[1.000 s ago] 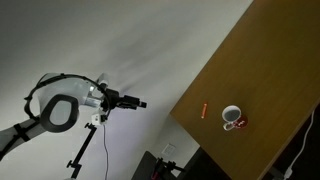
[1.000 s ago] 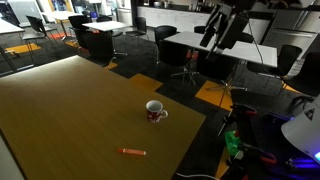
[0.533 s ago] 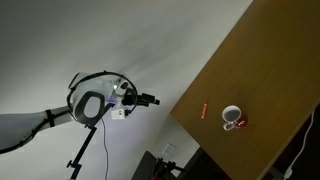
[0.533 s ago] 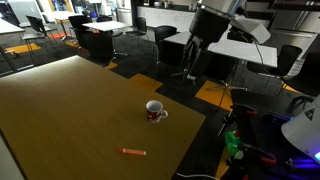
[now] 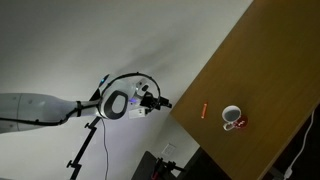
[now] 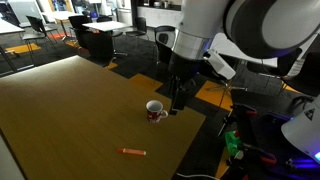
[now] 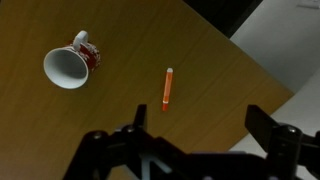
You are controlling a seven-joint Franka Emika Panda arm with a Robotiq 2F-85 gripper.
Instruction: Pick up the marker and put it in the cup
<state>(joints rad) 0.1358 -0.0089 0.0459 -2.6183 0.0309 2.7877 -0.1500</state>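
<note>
Approach step: gripper [image 7: 182, 138] hovers, fingers [image 7: 270, 130] spread wide, empty; marker [image 7: 167, 88] lies flat on table [image 7: 130, 30] near cup [image 7: 68, 66], not touching it. Next move likely needs descent over marker, fingers straddling its thin body, then closing.

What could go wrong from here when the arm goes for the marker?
1. The marker is thin and lies flat; the open pincer may nudge it toward the nearby table edge instead of gripping it.
2. The cup has a small mouth, so a badly aimed drop may miss it.
</note>
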